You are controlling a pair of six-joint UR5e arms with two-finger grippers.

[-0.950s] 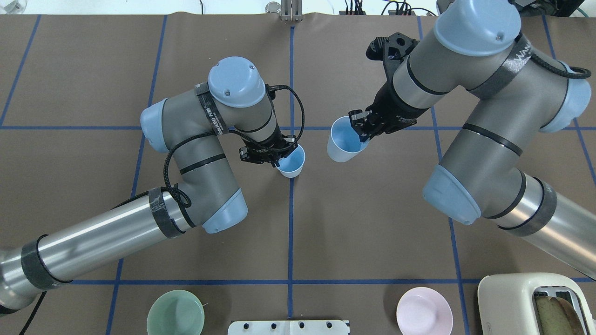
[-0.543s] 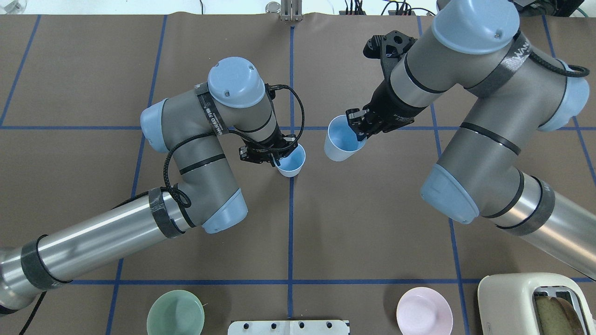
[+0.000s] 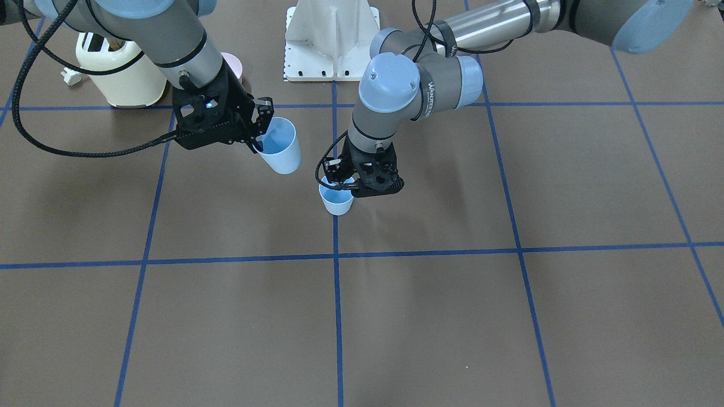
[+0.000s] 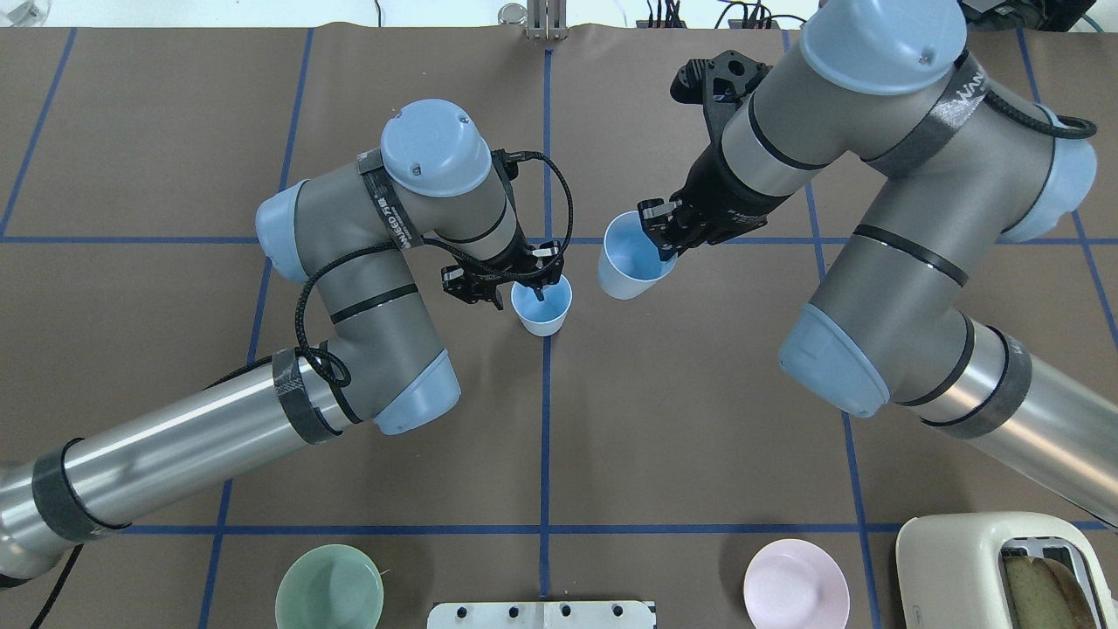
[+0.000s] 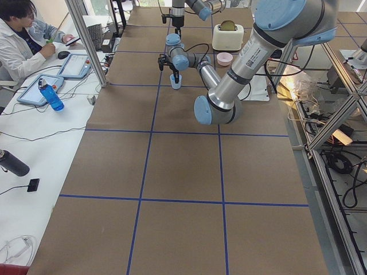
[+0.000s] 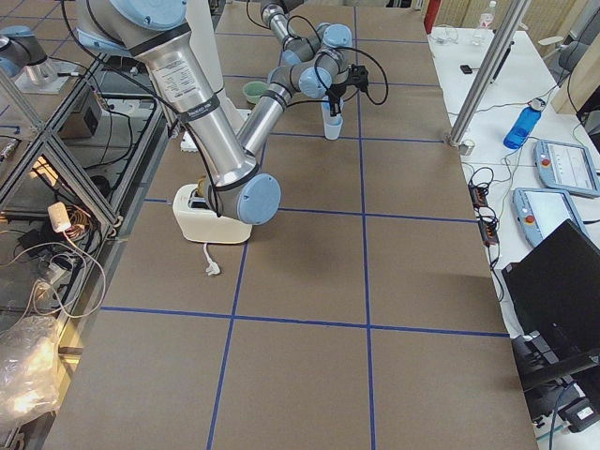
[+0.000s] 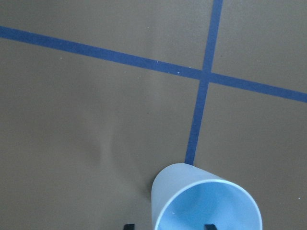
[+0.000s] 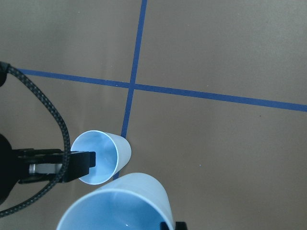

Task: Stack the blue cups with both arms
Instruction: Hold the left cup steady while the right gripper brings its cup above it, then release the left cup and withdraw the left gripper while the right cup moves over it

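One blue cup (image 4: 541,307) stands upright on the table, on the blue centre line; it also shows in the front view (image 3: 336,201). My left gripper (image 4: 521,297) is open, one finger inside the cup and one outside, astride its rim (image 7: 169,226). My right gripper (image 4: 668,249) is shut on the rim of the second blue cup (image 4: 626,262) and holds it tilted in the air, just right of the standing cup. In the right wrist view the held cup (image 8: 120,206) is at the bottom and the standing cup (image 8: 103,155) sits just beyond it.
A green bowl (image 4: 329,587) and a pink bowl (image 4: 796,584) sit at the near edge either side of the white base plate (image 4: 541,614). A cream toaster (image 4: 1004,568) with bread stands at the near right corner. Blue tape lines grid the brown table.
My left gripper has opened off the standing cup's rim, and its arm has shifted a little. My right gripper has carried its cup slightly left, closer to the standing cup.
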